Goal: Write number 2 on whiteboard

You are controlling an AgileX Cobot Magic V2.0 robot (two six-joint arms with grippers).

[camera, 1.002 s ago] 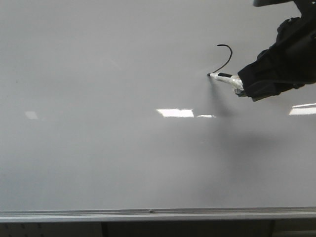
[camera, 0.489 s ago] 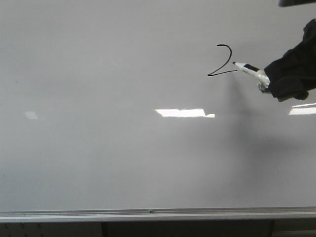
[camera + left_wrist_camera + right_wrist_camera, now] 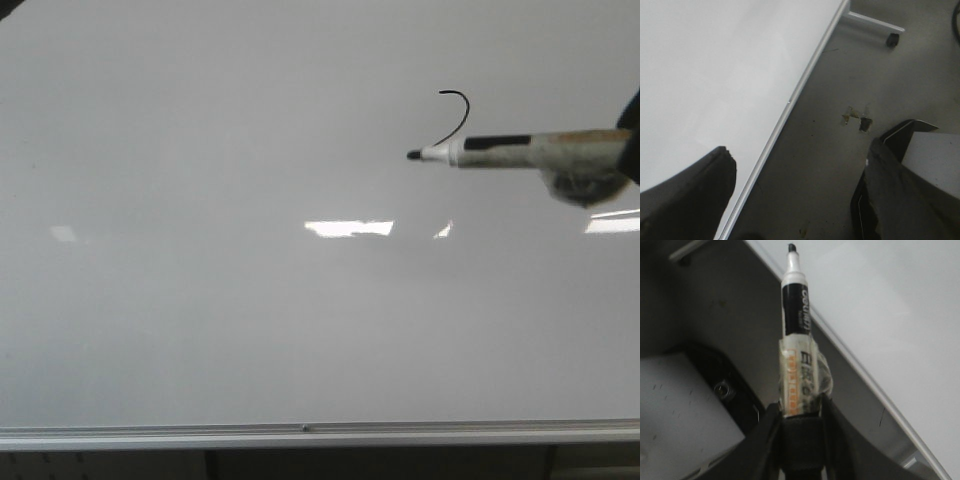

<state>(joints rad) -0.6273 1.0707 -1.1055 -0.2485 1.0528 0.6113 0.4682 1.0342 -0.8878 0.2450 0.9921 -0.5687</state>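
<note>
The whiteboard [image 3: 200, 200] fills the front view, with its silver frame strip [image 3: 300, 432] along the lower edge. The number 2 [image 3: 458, 108] shows only its curved top; its base stroke is hidden behind the marker [image 3: 500, 146]. The marker lies level in that view, tip pointing left, and looks lifted off the board. My right gripper [image 3: 799, 407] is shut on the taped marker [image 3: 796, 315]; in the front view it is almost wholly past the right edge. My left gripper [image 3: 800, 195] is open and empty over the board's lower edge [image 3: 790, 100] and the floor.
Bright light reflections [image 3: 348, 228] lie on the board. Below the board, the left wrist view shows grey floor, a stand leg with a caster [image 3: 893, 39] and a grey box [image 3: 935, 160]. A grey box [image 3: 680, 410] also shows in the right wrist view.
The marker drew the base stroke of the 2 rightward, then swung level in front of it, tip now pointing left. The right gripper has moved almost out of the front view.
</note>
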